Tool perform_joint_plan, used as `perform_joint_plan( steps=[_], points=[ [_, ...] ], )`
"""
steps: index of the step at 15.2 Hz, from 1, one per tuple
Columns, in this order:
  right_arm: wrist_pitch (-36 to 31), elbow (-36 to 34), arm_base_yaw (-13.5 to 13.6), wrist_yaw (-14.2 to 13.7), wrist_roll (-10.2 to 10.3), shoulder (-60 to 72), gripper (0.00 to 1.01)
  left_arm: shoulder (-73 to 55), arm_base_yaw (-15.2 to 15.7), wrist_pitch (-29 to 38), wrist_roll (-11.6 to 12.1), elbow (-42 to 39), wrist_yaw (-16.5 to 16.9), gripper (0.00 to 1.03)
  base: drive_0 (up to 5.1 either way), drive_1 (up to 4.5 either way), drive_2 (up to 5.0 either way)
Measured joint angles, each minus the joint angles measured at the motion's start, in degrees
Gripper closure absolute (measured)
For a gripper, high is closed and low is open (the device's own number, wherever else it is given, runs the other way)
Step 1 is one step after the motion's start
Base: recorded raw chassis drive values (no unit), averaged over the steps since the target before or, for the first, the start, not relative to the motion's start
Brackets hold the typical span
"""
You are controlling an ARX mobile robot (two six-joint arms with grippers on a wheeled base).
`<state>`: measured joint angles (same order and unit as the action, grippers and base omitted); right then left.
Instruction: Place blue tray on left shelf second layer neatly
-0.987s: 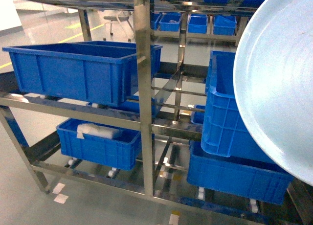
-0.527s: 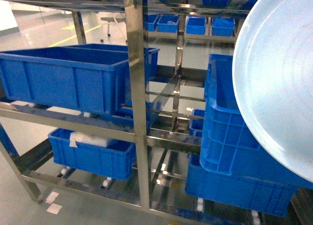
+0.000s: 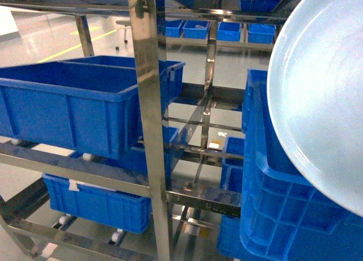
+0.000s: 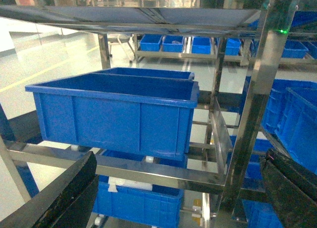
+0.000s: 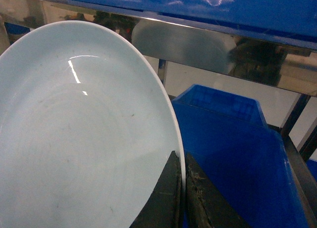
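The pale blue tray (image 3: 323, 96) fills the right side of the head view, held up on edge and tilted. In the right wrist view my right gripper (image 5: 182, 161) is shut on the rim of the blue tray (image 5: 84, 134), one finger on each face. The left shelf (image 3: 148, 130) is a shiny steel rack directly ahead, and its rail tier (image 3: 74, 167) carries a large dark-blue crate (image 3: 68, 108). My left gripper (image 4: 176, 193) is open and holds nothing, its black fingers (image 4: 59, 198) at the lower corners of the left wrist view, facing the left shelf (image 4: 252, 114).
A deep blue crate (image 3: 283, 204) stands close under the tray at the right. A smaller blue crate (image 3: 96, 201) sits on the lower left tier. More blue bins (image 3: 227, 29) line a far rack. Steel uprights and cross rails (image 4: 148, 166) stand close in front.
The view has closed in on the rack: the upright has slid left and grown larger, as have the crates. The tray stays held at the right.
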<state>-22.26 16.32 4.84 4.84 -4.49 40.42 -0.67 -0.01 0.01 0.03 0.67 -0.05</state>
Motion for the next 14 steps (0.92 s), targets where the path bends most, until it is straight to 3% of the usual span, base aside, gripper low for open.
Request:
perform_joint_plan(
  steps=[14],
  points=[
    [0.17, 0.00, -0.02, -0.02, 0.00, -0.09, 0.99, 0.00, -0.02, -0.28, -0.02, 0.00, 0.02, 0.05, -0.6, -0.62, -0.6]
  ],
)
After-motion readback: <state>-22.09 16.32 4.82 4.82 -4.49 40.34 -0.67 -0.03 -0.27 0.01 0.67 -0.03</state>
